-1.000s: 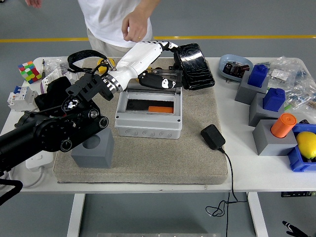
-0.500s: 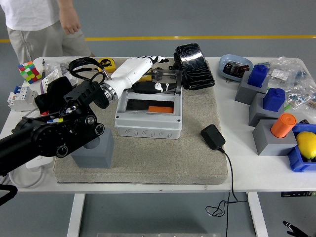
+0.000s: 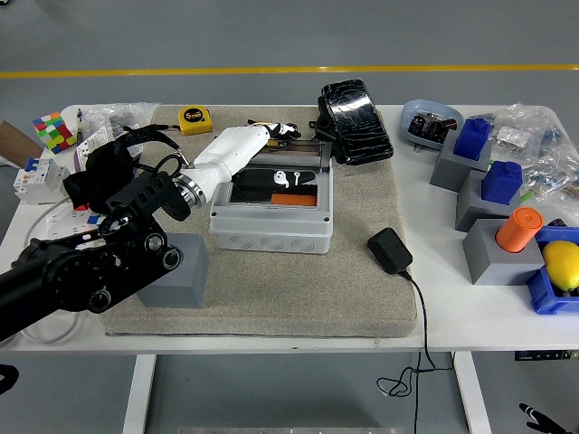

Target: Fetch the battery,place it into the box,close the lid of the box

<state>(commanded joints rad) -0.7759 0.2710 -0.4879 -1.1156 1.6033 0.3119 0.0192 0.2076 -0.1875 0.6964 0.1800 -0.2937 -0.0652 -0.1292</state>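
Note:
A grey box stands on the beige mat with its see-through lid raised along the back edge. An orange battery lies inside the box, at the right of the opening. My left hand, on a white forearm, lies low over the box opening, just left of and above the battery. Its black fingers are stretched out and hold nothing. Of my right arm only the fingertips are in view.
A grey block stands on the mat under my left arm. A black adapter with a cable lies right of the box. A tape measure, a colour cube, blue blocks, an orange cylinder and a lemon are around.
My left arm has drawn back from the lid's hinge toward me, and the hand now lies over the opening. The person at the far side has walked off left, out of view.

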